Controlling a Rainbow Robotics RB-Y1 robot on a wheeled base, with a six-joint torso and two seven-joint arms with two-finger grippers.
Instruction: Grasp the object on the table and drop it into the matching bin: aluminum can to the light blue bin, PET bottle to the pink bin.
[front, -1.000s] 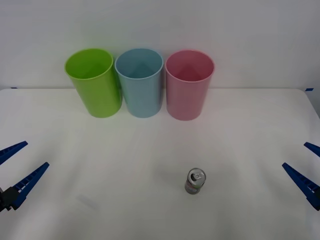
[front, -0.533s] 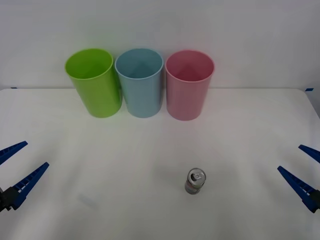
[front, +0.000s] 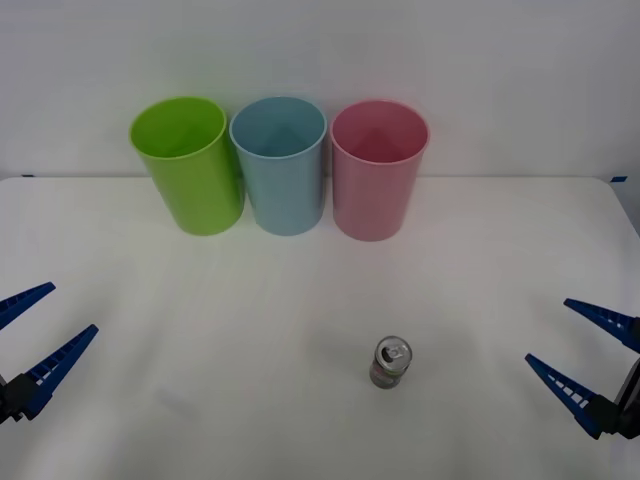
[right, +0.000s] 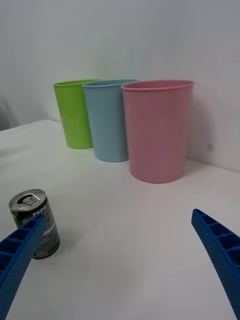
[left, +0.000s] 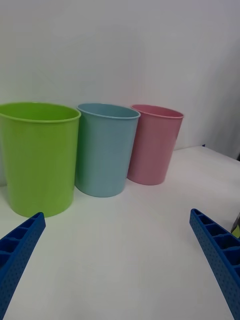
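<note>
The aluminum can stands upright on the white table, silver top with pull tab, dark printed side; it is also in the right wrist view. At the back stand the light blue bin and, to its right, the pink bin. My right gripper is open at the table's right edge, well to the right of the can. At the left edge, my left gripper hangs open and holds nothing.
A lime green bin stands left of the blue one, the three in a row against the white wall. Bare tabletop lies between the can and the bins and around the can.
My right gripper has moved left into the table, toward the can. The left gripper, the can and the bins have stayed still.
</note>
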